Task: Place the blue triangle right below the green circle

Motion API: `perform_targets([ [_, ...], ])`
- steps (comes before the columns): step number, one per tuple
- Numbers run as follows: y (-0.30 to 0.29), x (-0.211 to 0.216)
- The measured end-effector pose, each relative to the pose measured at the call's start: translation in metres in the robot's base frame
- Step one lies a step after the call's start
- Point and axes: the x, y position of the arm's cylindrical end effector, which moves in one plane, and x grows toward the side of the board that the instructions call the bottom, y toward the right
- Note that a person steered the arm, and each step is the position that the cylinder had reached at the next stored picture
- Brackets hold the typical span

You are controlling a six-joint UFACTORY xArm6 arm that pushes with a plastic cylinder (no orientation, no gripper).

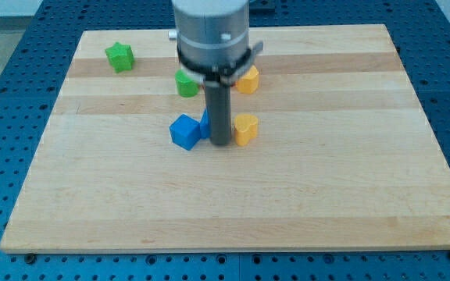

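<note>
The green circle (185, 84) sits above the board's middle, its right side hidden by the arm. A small sliver of a blue block (205, 122), probably the blue triangle, shows just left of the dark rod; most of it is hidden. My tip (220, 144) rests on the board, touching or nearly touching that sliver on its right. The blue cube (183, 132) lies just left of the sliver. Both blue blocks are below the green circle.
A yellow block (245, 129) sits just right of the rod. Another yellow block (248, 80) lies above it, beside the arm. A green star (119, 57) is at the view's top left. The wooden board (350, 195) lies on a blue perforated table.
</note>
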Motion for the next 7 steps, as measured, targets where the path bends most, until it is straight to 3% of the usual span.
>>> perform_targets([
  [1,0.000,-0.070],
  [2,0.000,-0.081],
  [4,-0.001,-0.081],
  [7,-0.105,-0.068],
])
